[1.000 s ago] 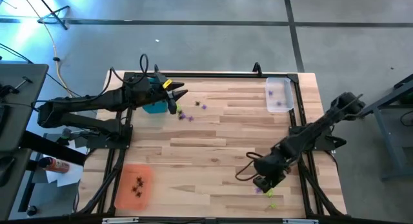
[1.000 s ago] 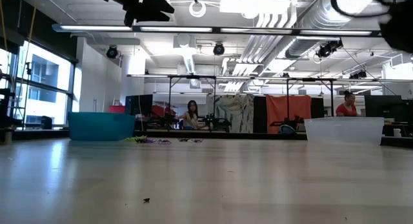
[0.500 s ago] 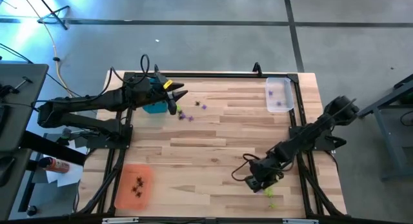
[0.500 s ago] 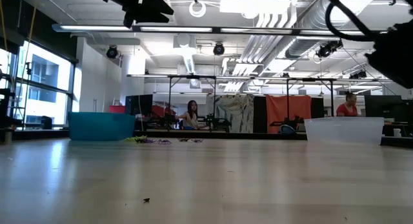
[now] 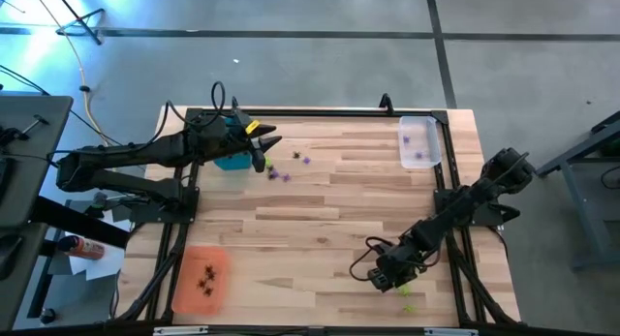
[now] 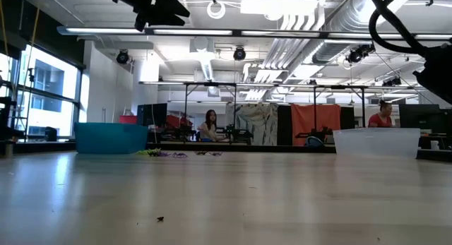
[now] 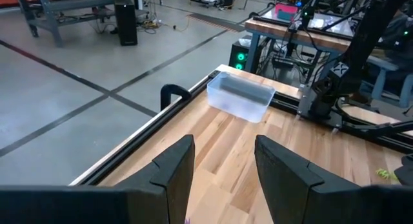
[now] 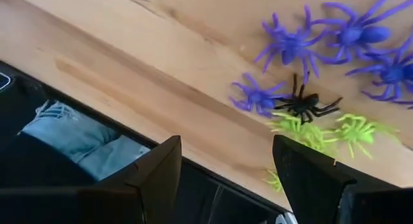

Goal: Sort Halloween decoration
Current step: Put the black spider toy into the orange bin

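Observation:
The Halloween decoration lies in two loose groups. Purple, black and lime green spiders [image 8: 303, 108] lie on the wood near the table's right near corner [image 5: 405, 291]. A few more trinkets [image 5: 281, 169] lie beside the teal tray [image 5: 231, 160]. My right gripper [image 8: 222, 179] hovers open above the near-right group, touching none of it [image 5: 386, 274]. My left gripper [image 5: 263, 142] hangs open above the far left of the table, next to the teal tray; its wrist view [image 7: 222, 166] looks across the table.
A clear tray [image 5: 418, 142] holding purple trinkets stands at the far right corner. An orange tray [image 5: 201, 276] with dark trinkets lies at the near left. A black frame rail [image 5: 450, 196] runs along the right side. People sit in the room behind [image 6: 210, 125].
My right gripper has shifted a little toward the table's left and near edge above the near-right group of spiders, and its forearm has swung with it. The left arm has kept still.

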Controlling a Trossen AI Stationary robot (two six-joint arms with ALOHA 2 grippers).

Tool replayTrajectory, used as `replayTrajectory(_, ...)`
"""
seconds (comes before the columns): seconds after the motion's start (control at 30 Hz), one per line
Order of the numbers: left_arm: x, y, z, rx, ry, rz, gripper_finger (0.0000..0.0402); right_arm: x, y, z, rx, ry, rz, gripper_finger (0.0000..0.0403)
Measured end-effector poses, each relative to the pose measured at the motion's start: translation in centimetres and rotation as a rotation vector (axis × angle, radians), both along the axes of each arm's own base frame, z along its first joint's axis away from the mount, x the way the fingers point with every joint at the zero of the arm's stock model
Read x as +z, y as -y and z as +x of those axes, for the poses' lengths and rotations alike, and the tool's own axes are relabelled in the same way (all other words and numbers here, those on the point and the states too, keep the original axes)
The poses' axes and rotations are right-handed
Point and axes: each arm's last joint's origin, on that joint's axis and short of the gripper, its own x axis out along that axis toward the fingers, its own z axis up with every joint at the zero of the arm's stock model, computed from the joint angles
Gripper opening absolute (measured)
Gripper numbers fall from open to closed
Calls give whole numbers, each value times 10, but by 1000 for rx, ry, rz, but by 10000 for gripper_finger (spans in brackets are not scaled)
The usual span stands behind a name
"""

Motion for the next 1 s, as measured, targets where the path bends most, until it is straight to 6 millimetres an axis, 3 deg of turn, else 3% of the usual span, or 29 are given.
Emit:
replayTrajectory(0.6,-5,1,-1,3,-31,-56,152,-13,-6,-7,52,-88,-19,240)
replayTrajectory(1.0,-5,1,-1,3,-31,-54,152,6,0,-17,116,-88,2,240)
